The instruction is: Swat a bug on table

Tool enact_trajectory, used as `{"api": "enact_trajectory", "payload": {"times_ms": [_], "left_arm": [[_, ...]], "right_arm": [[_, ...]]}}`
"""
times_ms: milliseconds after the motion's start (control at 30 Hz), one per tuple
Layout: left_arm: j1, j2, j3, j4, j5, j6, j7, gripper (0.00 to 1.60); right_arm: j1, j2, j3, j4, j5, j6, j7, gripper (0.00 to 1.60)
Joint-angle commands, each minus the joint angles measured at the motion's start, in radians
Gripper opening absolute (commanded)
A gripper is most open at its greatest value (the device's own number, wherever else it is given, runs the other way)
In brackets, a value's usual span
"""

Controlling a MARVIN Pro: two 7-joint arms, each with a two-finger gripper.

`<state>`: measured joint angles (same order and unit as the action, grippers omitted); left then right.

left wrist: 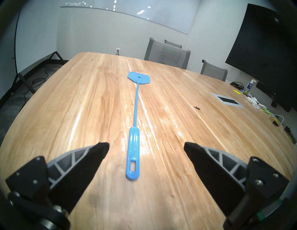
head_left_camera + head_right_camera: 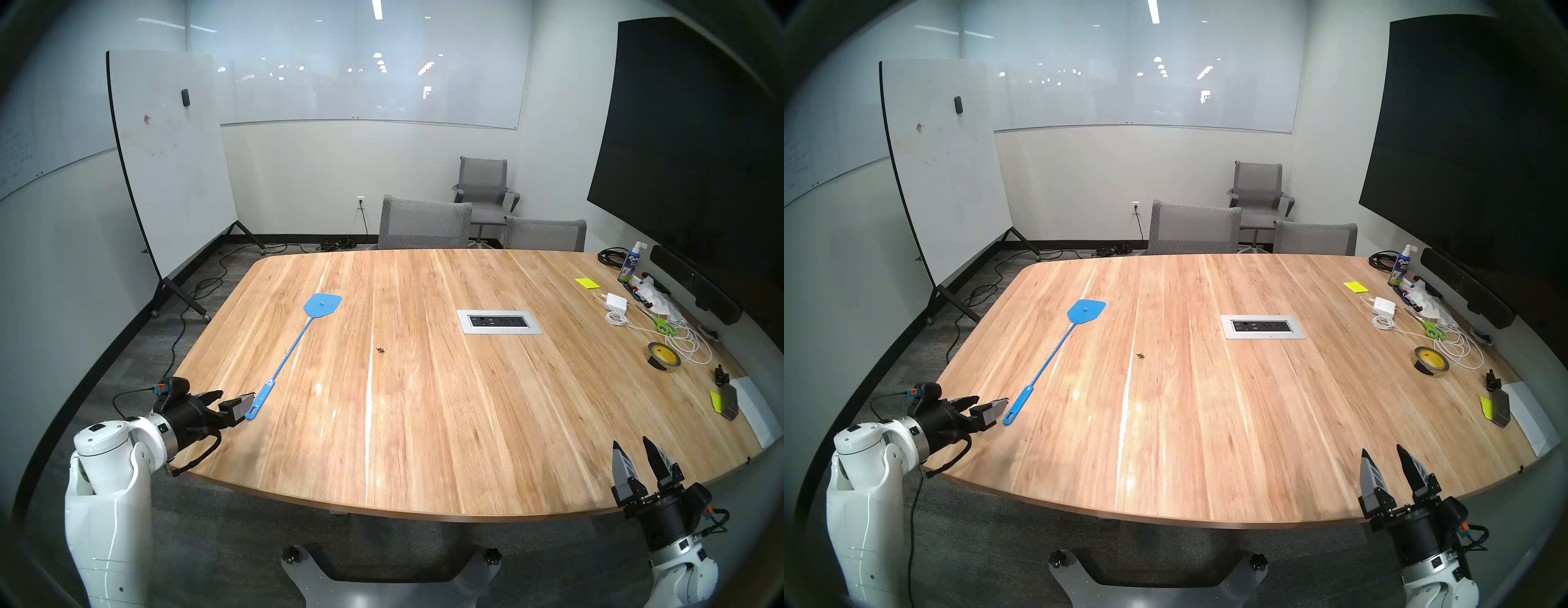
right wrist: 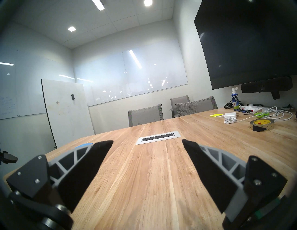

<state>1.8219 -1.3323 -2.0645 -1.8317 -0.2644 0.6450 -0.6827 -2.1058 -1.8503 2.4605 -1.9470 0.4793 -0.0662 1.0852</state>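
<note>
The bug (image 2: pixel 380 350) is a tiny black speck on the light wood table (image 2: pixel 466 424), near its middle; it also shows in the left wrist view (image 1: pixel 197 108). A blue fly swatter (image 2: pixel 292 346) lies flat to the bug's left, head pointing away. My left gripper (image 2: pixel 235 397) is open at the table's left front edge. In the left wrist view the swatter's handle end (image 1: pixel 133 160) lies between the open fingers of the left gripper (image 1: pixel 146 144), not gripped. My right gripper (image 2: pixel 631 442) is open and empty at the front right, fingers pointing up.
A silver outlet panel (image 2: pixel 499 321) is inset right of the bug. Along the right edge lie a tape roll (image 2: pixel 664 357), green scissors (image 2: pixel 662 326), a white charger with cable (image 2: pixel 617 302), a spray bottle (image 2: pixel 628 265) and a black knob (image 2: pixel 721 375). Grey chairs (image 2: pixel 424 223) stand behind.
</note>
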Motion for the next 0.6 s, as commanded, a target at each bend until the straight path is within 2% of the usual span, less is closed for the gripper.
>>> {"api": "enact_trajectory", "payload": {"times_ms": [0,200,567], "left_arm": [[-0.070,0.039,0.019,0.015,0.000,0.054,0.004,1.60],[-0.098,0.056,0.050,0.035,0.009,0.092,0.014,1.60],[-0.123,0.065,0.101,0.068,0.039,0.089,0.035,1.60]], "right_arm": [[-0.001,0.002,-0.001,-0.014,0.005,-0.001,-0.001,1.60],[-0.001,0.002,-0.001,-0.014,0.005,-0.001,-0.001,1.60],[-0.001,0.002,-0.001,-0.014,0.005,-0.001,-0.001,1.60]]}}
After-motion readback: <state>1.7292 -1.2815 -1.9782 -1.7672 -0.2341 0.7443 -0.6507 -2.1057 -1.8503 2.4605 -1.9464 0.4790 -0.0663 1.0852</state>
